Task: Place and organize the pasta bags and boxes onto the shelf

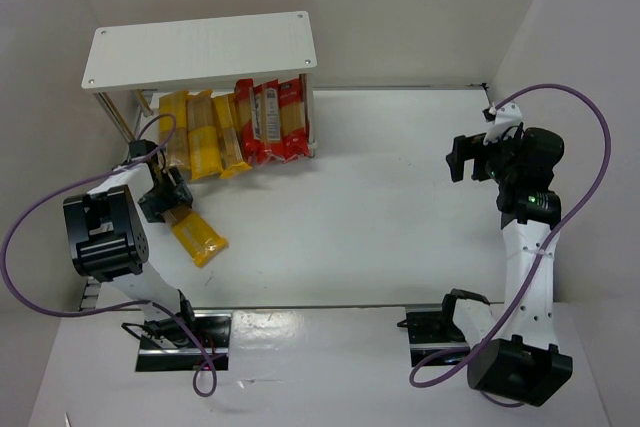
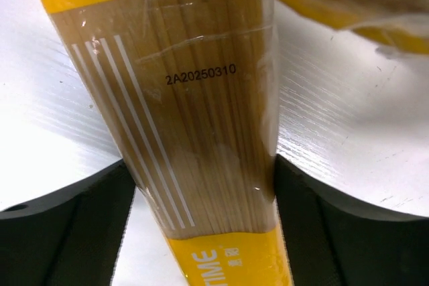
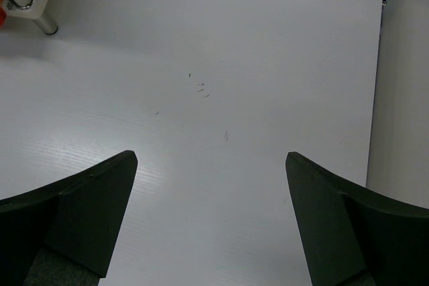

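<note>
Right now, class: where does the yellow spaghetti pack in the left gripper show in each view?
Top external: yellow spaghetti pack lower left, in the left gripper.
Left wrist: centre, between the fingers.
Right wrist: not in it.
Shared landmark: the white table.

You see glossy, wrinkled clear film on the yellow pack [image 2: 201, 85], tan dry strands beneath, pinched by the left hand [image 2: 201, 165], whose fingers [image 2: 67, 232] look matt black plastic. The right hand [image 3: 211, 159] has the same matt fingers [image 3: 74, 212]. Your surface [image 3: 221, 65] is smooth white, faintly ribbed, softly sheened. The shelf [image 1: 200, 47] top is matt white.
</note>
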Available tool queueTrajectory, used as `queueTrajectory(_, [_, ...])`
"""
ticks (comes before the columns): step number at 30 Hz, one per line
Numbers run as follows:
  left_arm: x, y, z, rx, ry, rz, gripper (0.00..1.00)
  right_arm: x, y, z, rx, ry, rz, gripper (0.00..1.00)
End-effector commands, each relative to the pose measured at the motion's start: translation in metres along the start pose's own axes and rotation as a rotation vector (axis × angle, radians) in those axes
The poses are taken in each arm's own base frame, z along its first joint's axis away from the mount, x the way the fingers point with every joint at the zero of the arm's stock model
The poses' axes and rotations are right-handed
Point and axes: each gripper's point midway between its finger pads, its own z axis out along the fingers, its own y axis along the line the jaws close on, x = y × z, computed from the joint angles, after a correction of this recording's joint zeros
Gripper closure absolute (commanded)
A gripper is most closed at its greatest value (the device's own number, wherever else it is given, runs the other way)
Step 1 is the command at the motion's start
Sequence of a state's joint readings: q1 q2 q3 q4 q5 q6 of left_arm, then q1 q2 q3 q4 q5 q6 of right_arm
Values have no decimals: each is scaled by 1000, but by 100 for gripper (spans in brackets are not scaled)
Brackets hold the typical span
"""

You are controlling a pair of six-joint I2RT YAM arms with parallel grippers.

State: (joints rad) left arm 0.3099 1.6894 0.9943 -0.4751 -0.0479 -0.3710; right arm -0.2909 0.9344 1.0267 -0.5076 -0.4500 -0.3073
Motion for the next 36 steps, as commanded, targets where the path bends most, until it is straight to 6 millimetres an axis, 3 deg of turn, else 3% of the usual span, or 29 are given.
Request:
queueTrajectory(1, [14, 1, 7, 17, 39, -10, 18, -33, -7, -2, 17, -96, -28, 0])
queueTrajectory(3, [19, 0, 8, 23, 51, -11, 27, -33, -7, -2, 17, -96, -28, 0])
queueTrajectory(6, [20, -5, 7, 54, 60, -2, 67, -33, -7, -2, 17, -96, -28, 0])
queueTrajectory(7, [23, -6, 9, 64, 71, 13, 99, -37, -7, -4, 19, -104, -23, 0])
queueTrajectory(8, [22, -9, 6, 87, 82, 35, 100, -37, -7, -4, 19, -104, -23, 0])
queueTrajectory(10, [16, -14, 0, 115, 69, 58, 100, -37, -7, -4, 19, -104, -23, 0])
queueTrajectory(14, [12, -43, -32, 223, -1, 169, 100, -42, -3, -9, 11, -124, -23, 0])
queueTrajectory(19, [17, -73, -59, 333, -44, 324, 100, -39, 3, -12, -9, -130, -14, 0])
queueTrajectory(27, [45, -117, -67, 384, 0, 553, 100, -38, 16, -23, -38, -147, -13, 0])
queueTrajectory(30, [44, -113, -68, 326, -22, 560, 100, -38, 17, -26, -38, -147, -22, 0])
queueTrajectory(31, [40, -112, -72, 317, -43, 548, 93, -35, 17, -26, -40, -138, -17, 0])
queueTrajectory(32, [37, -109, -74, 297, -59, 547, 78, -35, 17, -26, -40, -138, -17, 0])
queueTrajectory(33, [33, -106, -76, 295, -70, 525, 62, -37, 18, -28, -37, -146, -32, 0])
queueTrajectory(34, [28, -103, -81, 296, -91, 512, 37, -37, 16, -28, -28, -144, -31, 0])
queueTrajectory(36, [26, -98, -82, 282, -100, 503, 18, -37, 16, -28, -28, -144, -31, 0])
